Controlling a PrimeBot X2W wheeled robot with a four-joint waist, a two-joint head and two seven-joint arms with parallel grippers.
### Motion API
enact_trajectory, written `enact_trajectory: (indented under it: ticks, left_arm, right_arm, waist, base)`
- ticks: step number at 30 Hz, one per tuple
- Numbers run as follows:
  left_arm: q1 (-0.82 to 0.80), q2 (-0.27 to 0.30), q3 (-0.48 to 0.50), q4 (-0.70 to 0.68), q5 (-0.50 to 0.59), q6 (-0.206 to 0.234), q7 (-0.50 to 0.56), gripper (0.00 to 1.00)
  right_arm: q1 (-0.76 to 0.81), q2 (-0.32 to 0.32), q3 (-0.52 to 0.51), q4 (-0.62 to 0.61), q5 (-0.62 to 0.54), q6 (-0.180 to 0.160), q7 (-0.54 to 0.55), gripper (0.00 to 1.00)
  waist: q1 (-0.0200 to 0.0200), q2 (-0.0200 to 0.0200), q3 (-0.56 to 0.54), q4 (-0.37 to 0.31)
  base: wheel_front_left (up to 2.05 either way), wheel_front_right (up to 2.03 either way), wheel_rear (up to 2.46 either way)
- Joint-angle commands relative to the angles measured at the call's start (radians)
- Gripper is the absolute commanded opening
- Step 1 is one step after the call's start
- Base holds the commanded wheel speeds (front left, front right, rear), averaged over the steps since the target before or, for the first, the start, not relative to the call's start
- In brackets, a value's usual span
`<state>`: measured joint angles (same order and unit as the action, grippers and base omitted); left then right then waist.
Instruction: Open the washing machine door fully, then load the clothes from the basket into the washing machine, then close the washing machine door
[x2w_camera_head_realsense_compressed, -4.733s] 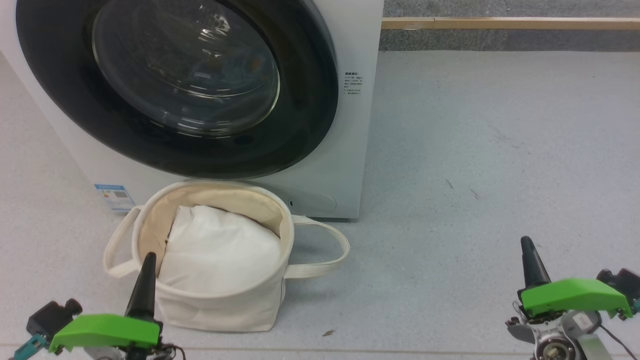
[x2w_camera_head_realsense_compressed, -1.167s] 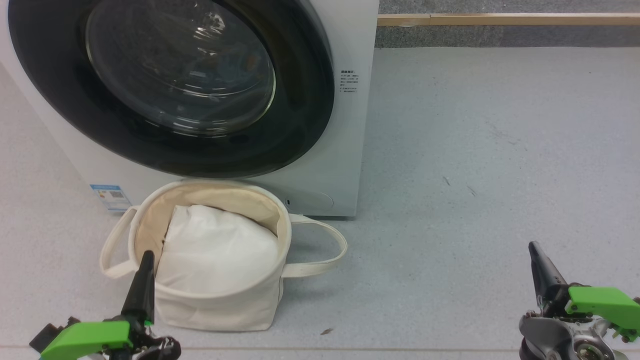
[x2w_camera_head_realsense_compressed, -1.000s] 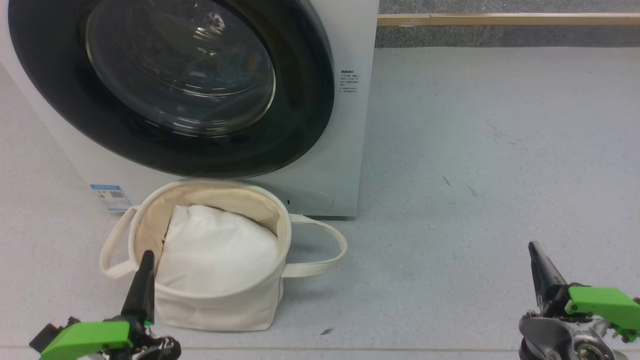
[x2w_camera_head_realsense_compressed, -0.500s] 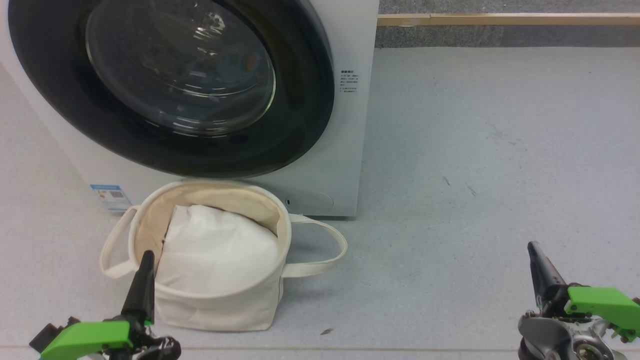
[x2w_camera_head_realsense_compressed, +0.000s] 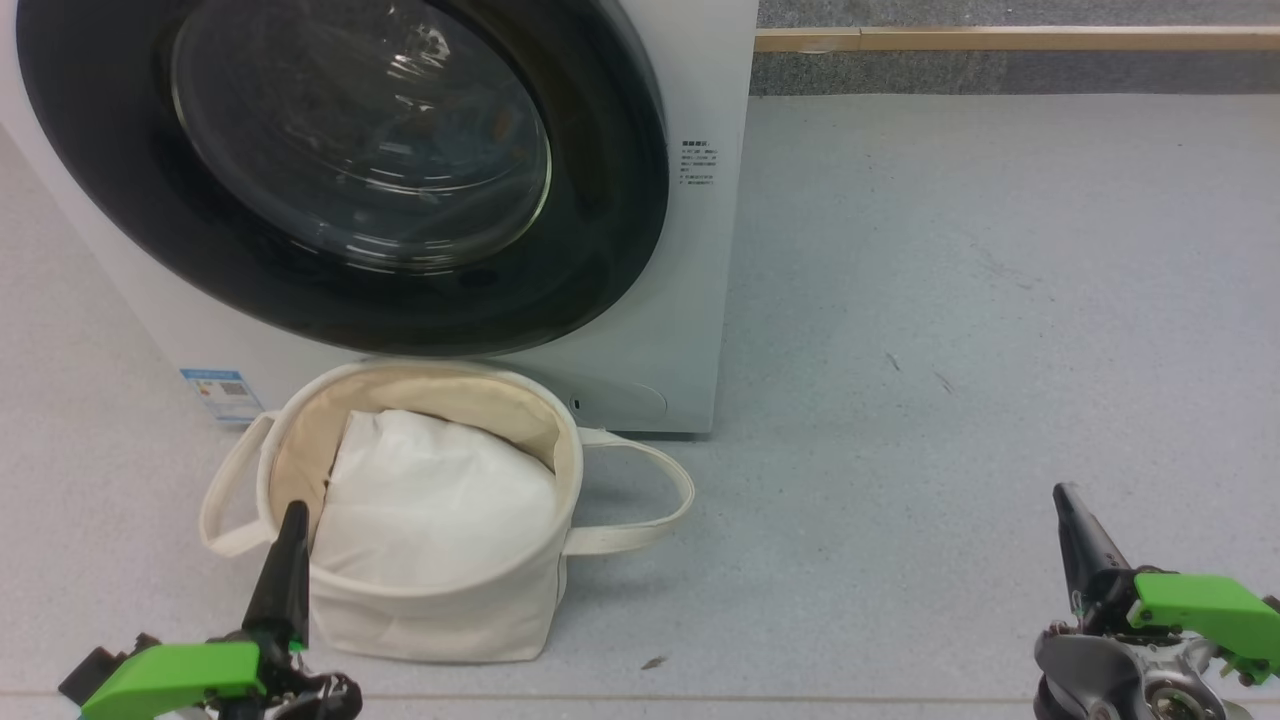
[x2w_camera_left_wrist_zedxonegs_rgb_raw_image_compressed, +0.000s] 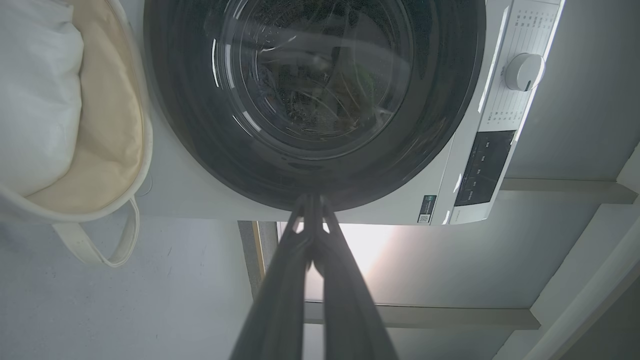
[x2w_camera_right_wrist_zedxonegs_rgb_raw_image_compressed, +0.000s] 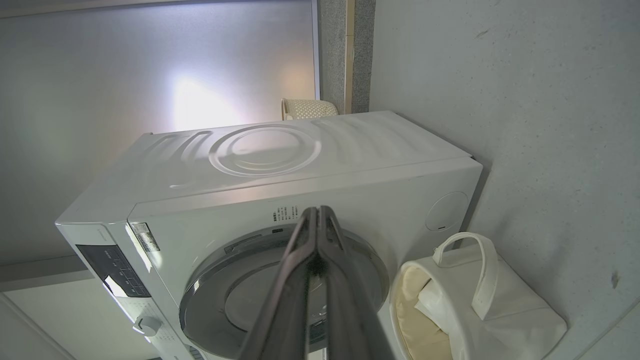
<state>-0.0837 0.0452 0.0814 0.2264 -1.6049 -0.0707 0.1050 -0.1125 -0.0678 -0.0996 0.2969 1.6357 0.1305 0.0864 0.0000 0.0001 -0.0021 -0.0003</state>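
Left jaws together, empty, raised higher than the basket's rim, just beside the basket (x2w_camera_head_realsense_compressed: 440, 620)'s near-left wall. Right jaws together and empty too, well apart over bare floor (x2w_camera_head_realsense_compressed: 950, 300) at the near-right. The basket sits on the floor against the washer (x2w_camera_head_realsense_compressed: 700, 300) front, below the door (x2w_camera_head_realsense_compressed: 345, 170), which is shut. White pad (x2w_camera_head_realsense_compressed: 440, 500) on top; what's under it is hidden. Door: rigid, hinged, glossy rim likely slippery, glass bulge offers no purchase. I'd hook the rim's right edge by the sticker (x2w_camera_head_realsense_compressed: 702, 165) — it looks notched there.
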Motion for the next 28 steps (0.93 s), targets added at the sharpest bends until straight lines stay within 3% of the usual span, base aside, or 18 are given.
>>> enact_trajectory:
  ticks: [1, 28]
  left_arm:
    - [-0.022, 0.005, 0.034, -0.044, -0.003, 0.0, 0.008, 0.0]
    - [-0.022, 0.005, 0.034, -0.044, -0.003, 0.0, 0.008, 0.0]
  right_arm:
    - [-0.012, -0.015, 0.026, -0.04, 0.008, 0.0, -0.005, 0.0]
    - [-0.011, -0.023, 0.038, -0.041, 0.018, 0.0, -0.014, 0.0]
  waist:
    - [0.0, -0.0001, 0.0, 0.0]
    - [0.0, -0.0001, 0.0, 0.0]
  base:
    - [0.0, 0.0, 0.0]
    - [0.0, 0.0, 0.0]
